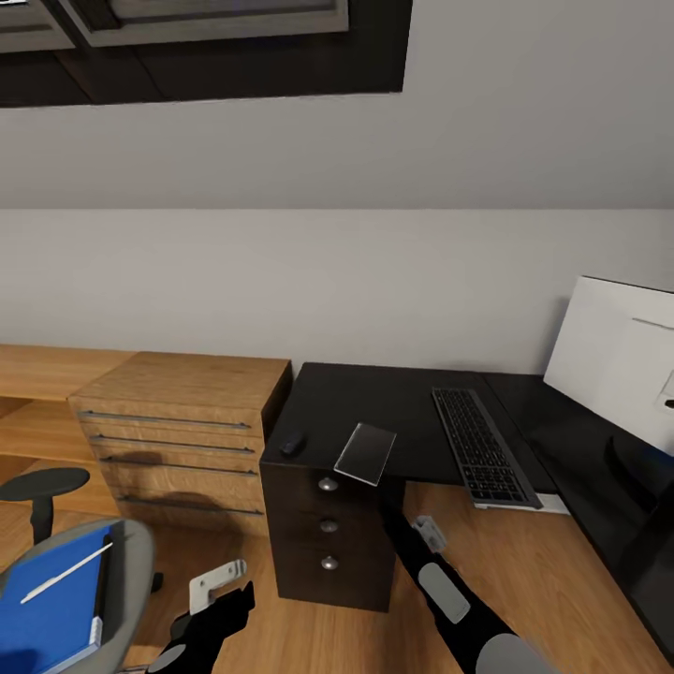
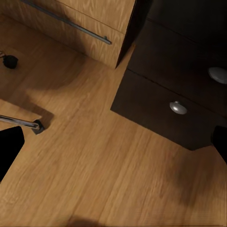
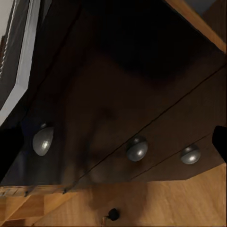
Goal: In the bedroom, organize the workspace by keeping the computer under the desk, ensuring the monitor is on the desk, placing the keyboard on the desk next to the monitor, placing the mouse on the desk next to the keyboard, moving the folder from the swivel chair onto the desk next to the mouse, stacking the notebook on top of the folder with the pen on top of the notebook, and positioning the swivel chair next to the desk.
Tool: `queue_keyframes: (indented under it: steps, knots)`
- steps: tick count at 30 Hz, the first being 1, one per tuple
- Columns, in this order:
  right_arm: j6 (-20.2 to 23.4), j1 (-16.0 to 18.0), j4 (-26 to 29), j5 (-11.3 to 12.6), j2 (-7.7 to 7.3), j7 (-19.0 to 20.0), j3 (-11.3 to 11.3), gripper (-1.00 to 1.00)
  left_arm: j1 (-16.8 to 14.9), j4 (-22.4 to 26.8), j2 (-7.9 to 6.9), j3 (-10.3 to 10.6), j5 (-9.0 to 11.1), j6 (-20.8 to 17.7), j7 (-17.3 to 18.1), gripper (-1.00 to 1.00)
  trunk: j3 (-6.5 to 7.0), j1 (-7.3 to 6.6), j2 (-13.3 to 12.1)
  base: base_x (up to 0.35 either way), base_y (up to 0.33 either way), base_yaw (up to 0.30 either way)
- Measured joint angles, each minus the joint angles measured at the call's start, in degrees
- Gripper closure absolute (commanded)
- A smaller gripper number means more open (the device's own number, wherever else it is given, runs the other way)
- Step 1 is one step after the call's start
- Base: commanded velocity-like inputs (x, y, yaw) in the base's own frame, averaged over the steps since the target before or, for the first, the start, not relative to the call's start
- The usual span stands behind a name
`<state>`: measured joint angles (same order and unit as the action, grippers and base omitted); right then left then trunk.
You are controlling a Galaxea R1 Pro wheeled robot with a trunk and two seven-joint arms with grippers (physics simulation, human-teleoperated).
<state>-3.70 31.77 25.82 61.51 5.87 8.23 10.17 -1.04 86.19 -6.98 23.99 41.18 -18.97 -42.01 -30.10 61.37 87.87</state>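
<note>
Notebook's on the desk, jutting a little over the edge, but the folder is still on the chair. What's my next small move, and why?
Probably set the notebook fully on bare desk between the mouse and keyboard for now. It lies on the desk above the drawer unit, jutting a little over the front edge, while the folder it must sit on lies on the swivel chair with the pen on it.

You see the glossy black desk (image 1: 393,402) carrying the keyboard (image 1: 483,446), the mouse (image 1: 292,444) near its left edge, and the white-backed monitor (image 1: 618,360) at right. The chair seat (image 1: 131,562) bears the blue folder (image 1: 56,604), the pen (image 1: 65,573) on it.
</note>
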Motion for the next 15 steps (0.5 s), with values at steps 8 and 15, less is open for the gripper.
queue_keyframes:
  steps: [8, 15]
  knots:
    - [-6.20, -1.94, -2.32, -6.00, 0.76, 0.05, 0.31, -1.00, -0.01, -0.04, 0.35, 0.42, -0.01, 0.02, 0.00, -1.00, 1.44, -1.76, -3.21, 0.000, 0.000, 0.000]
    - [-12.34, -2.36, -8.15, -13.97, 0.95, 0.00, 0.71, -1.00, 0.01, -0.25, 0.42, 2.32, -0.01, 0.05, -0.08, -1.00, 2.70, -3.30, -6.02, 0.000, 0.000, 0.000]
